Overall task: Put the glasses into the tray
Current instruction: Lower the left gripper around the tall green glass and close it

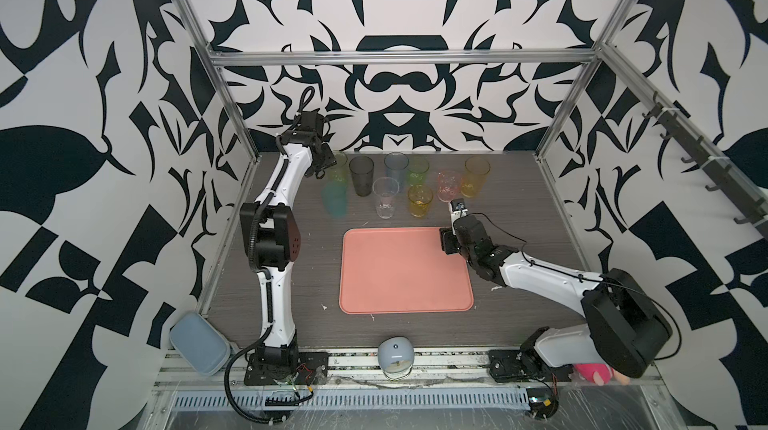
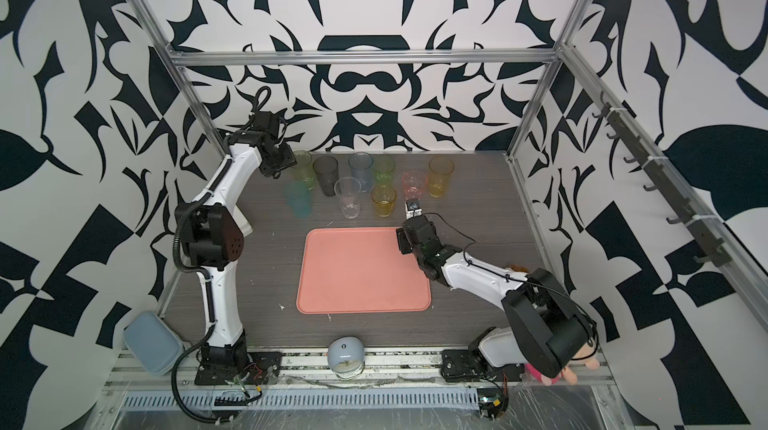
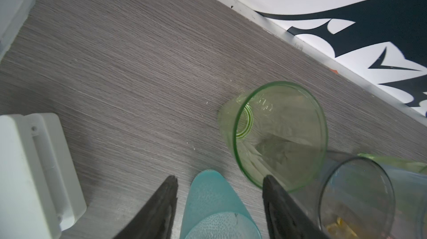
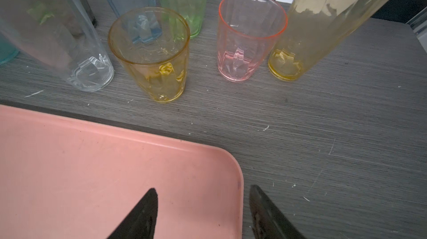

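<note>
Near the desk's (image 3: 115,64) far-left corner, the left gripper (image 3: 219,177), jaws released, is still above a tall frosted teal tumbler (image 3: 212,203); centre it, squeeze gently.

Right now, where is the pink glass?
In both top views the pink glass stands right of centre between the short amber glass and tall yellow glass.

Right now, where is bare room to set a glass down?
The whole tray is bare. A bare table strip lies between its far edge and the clear glass and short yellow glass. Behind them, glasses stand crowded.
</note>
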